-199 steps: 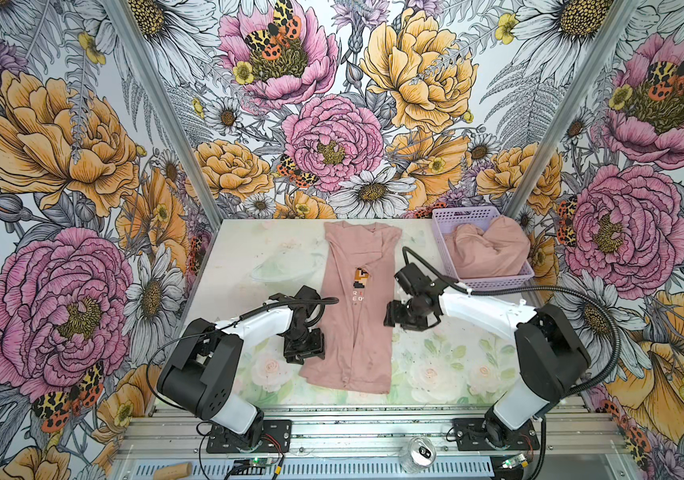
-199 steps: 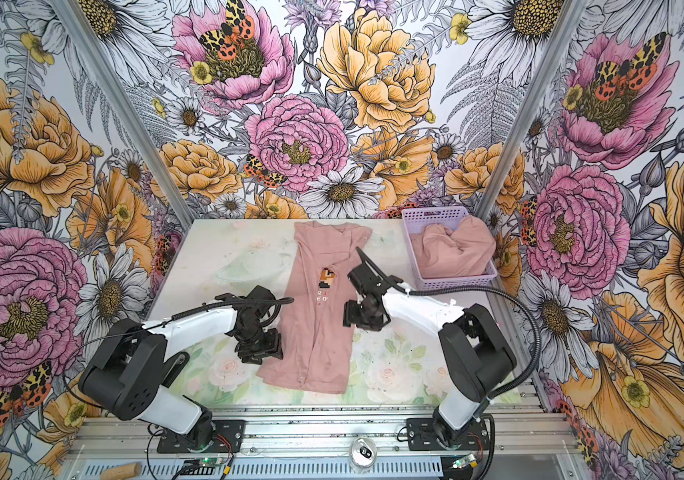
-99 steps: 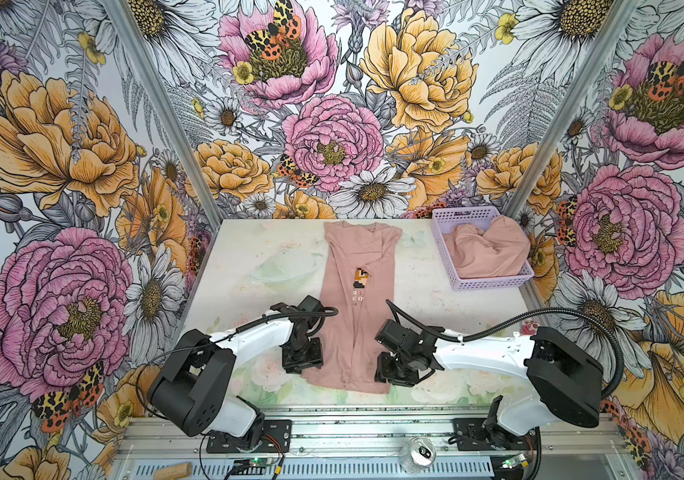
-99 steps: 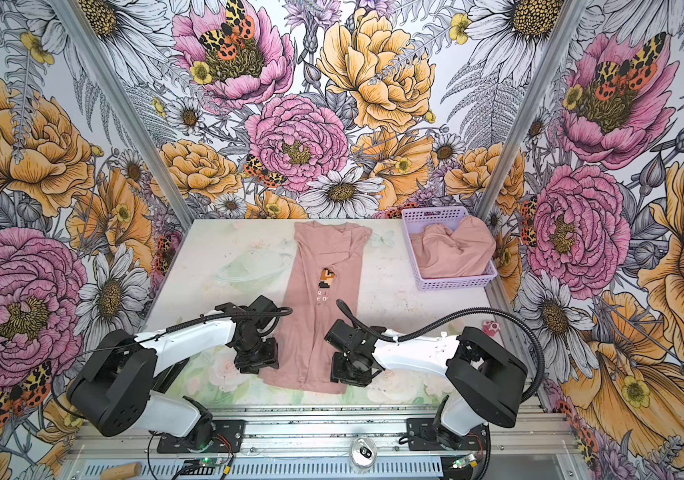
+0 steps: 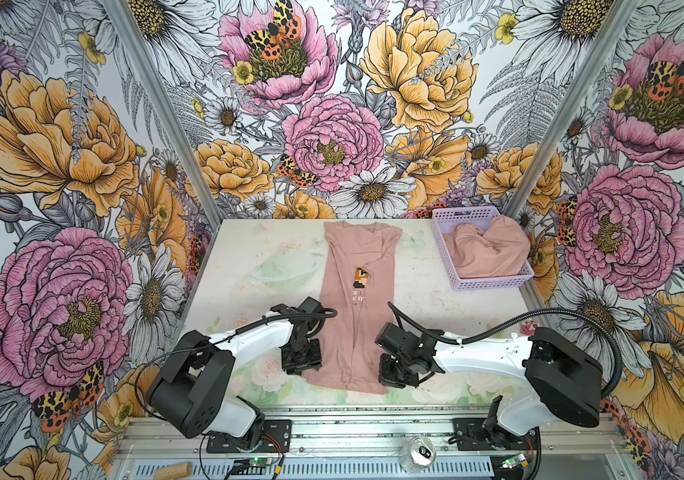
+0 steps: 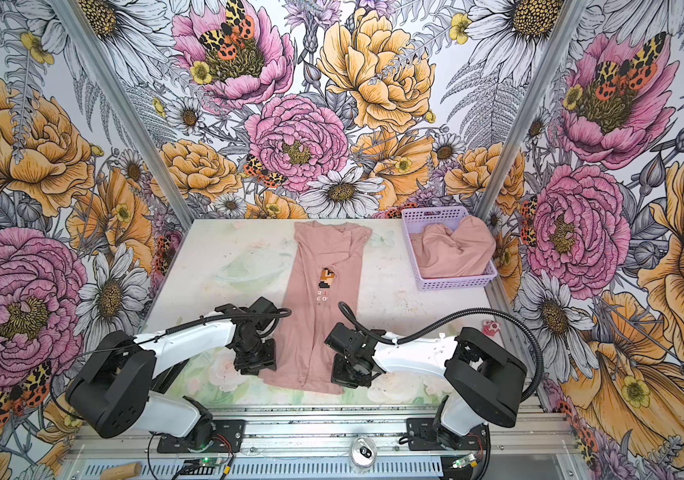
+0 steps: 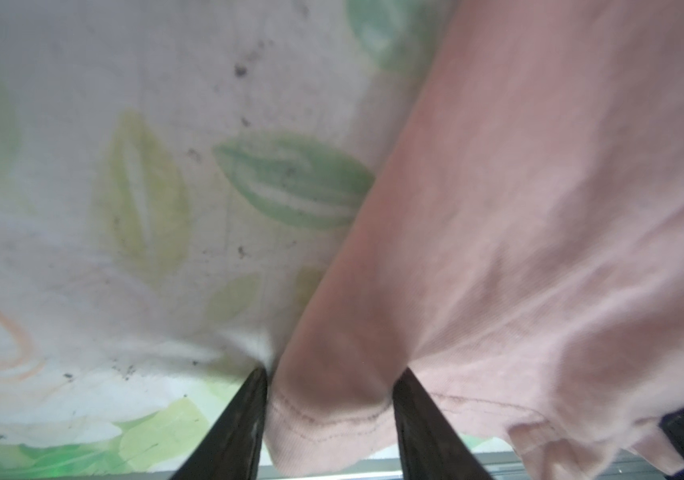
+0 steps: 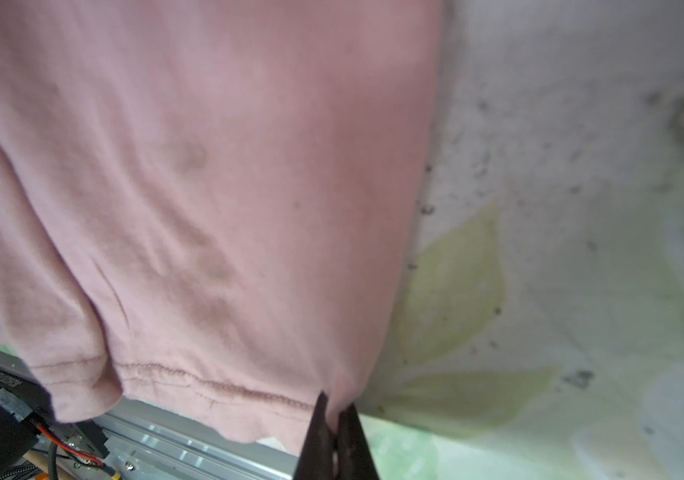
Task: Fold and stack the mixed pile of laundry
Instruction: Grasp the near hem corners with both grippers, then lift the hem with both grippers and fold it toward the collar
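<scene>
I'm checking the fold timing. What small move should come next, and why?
Probably close the left hand on the T-shirt hem corner. The right hand already pinches its corner, while the left fingers only straddle the hem, so lifting now would raise one side.

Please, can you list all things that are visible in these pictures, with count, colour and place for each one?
T-shirt: one, dusty pink, lying lengthwise on the middle of the table, both sides folded inward.
Basket: one, lavender, far right corner of the table.
Pink cloth: crumpled bundle, count unclear, inside the basket.
Table: one, pale floral surface.
Can: one, silver, on the front rail.
Small pink-red object: one, right table edge, too small to identify.
Left gripper: black, jaws apart around the near-left hem corner.
Right gripper: black, shut on the near-right hem corner.
</scene>
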{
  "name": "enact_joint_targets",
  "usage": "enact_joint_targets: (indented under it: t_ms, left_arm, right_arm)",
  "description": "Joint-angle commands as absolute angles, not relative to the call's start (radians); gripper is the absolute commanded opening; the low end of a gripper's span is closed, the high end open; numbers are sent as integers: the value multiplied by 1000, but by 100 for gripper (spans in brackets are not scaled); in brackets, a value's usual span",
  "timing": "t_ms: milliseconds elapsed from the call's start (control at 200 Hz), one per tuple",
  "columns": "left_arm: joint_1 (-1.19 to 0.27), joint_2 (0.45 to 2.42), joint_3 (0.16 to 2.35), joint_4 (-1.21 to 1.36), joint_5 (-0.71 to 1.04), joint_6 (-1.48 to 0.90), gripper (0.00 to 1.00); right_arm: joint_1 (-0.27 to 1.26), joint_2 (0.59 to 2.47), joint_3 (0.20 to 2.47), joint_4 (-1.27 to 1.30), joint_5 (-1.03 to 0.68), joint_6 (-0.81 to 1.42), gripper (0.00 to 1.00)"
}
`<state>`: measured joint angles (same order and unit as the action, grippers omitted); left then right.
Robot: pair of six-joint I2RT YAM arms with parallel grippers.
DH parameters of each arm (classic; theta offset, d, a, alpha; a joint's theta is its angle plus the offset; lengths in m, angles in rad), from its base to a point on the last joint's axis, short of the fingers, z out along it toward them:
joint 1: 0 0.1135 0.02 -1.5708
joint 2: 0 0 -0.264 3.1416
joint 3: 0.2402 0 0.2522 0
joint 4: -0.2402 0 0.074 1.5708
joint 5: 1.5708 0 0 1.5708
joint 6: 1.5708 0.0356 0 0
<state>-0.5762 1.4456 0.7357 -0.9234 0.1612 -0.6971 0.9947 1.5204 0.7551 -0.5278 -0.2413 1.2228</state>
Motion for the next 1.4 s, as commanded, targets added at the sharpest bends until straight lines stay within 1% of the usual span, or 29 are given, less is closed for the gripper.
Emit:
enact_joint_targets:
  t_ms: [0, 155, 275, 325, 430, 550, 696, 841, 936, 1081, 1211, 1306, 1396]
  left_arm:
    - [-606, 1455, 698, -923, 151, -715, 43]
    - [-611, 1457, 693, -924, 149, -722, 31]
    - [-618, 1444, 686, -924, 159, -731, 18]
    - [-626, 1436, 683, -923, 167, -738, 13]
    - [-653, 1417, 670, -926, 192, -761, 6]
    - [-694, 1370, 634, -928, 224, -814, 0]
    - [-718, 1273, 595, -957, 237, -881, 0]
    - [-710, 1225, 663, -993, 226, -886, 0]
    - [-696, 1253, 747, -1016, 220, -853, 0]
    - [-646, 1303, 866, -1055, 221, -780, 0]
    - [-588, 1368, 967, -1082, 232, -695, 0]
    - [-557, 1432, 1044, -1092, 250, -629, 0]
    - [-529, 1488, 1112, -1097, 254, -585, 0]
  right_arm:
    - [989, 1495, 732, -523, -226, 1229, 0]
    - [983, 1477, 727, -528, -230, 1229, 0]
    - [981, 1461, 726, -541, -230, 1226, 0]
    - [981, 1448, 724, -548, -230, 1226, 0]
    - [981, 1418, 719, -570, -233, 1226, 0]
    - [983, 1373, 719, -604, -238, 1232, 0]
    - [989, 1330, 719, -637, -248, 1244, 0]
    - [989, 1308, 749, -672, -255, 1246, 0]
    - [981, 1299, 785, -693, -255, 1243, 0]
    - [926, 1286, 828, -705, -266, 1221, 0]
    - [848, 1302, 880, -719, -295, 1161, 0]
    - [798, 1342, 931, -725, -320, 1109, 0]
    - [719, 1384, 983, -733, -341, 1062, 0]
